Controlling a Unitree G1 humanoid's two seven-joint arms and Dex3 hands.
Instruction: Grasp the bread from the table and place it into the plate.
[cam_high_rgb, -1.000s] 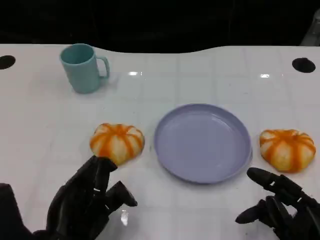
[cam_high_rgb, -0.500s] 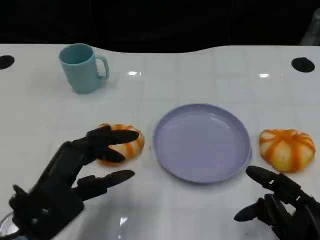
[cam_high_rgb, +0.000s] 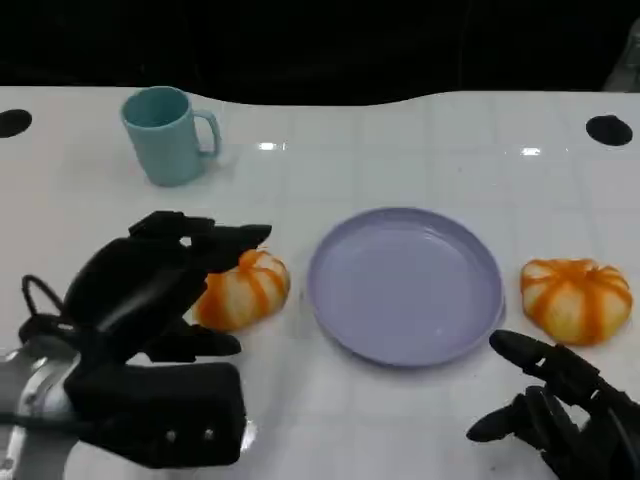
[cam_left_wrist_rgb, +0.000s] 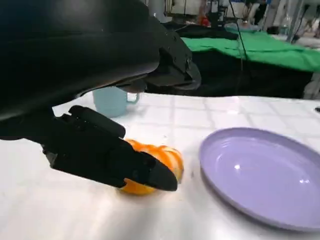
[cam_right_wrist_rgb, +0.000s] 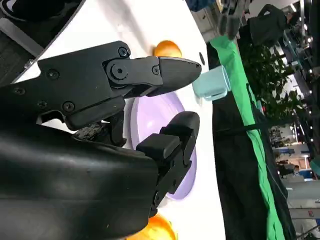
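Two breads: one orange-striped bun, the left bread (cam_high_rgb: 245, 290), lies on the white table (cam_high_rgb: 400, 150) just left of the plate; the other, the right bread (cam_high_rgb: 577, 298), lies just right of the plate. Neither is in the plate.
One plate: the lavender plate (cam_high_rgb: 405, 285) sits mid-table between the two buns, with nothing on it.
One mug: a teal mug (cam_high_rgb: 168, 135) stands upright at the far left of the table, well apart from the plate, handle toward the robot's right.
Two hands: the left hand (cam_high_rgb: 150, 290) is over the left bread, fingers spread, upper fingers reaching across the bun's top and another finger low on its near side. The right hand (cam_high_rgb: 555, 410) is at the near right edge, close to the right bread but apart from it.
Left hand state: fingers apart around the bun; in the left wrist view the lower finger (cam_left_wrist_rgb: 107, 155) lies in front of the bun (cam_left_wrist_rgb: 155, 162), and whether it touches cannot be told. The bun rests on the table.
Right hand state: fingers apart, holding nothing.
Hidden: the left hand covers the left part of the left bread in the head view; the lower finger hides much of it in the left wrist view.
Cut off: the right hand runs out of the head view at the bottom corner; in the right wrist view the hand's shell blocks most of the plate (cam_right_wrist_rgb: 145, 117), and one bun (cam_right_wrist_rgb: 167, 49) peeks past the fingers, the other at the bottom edge.
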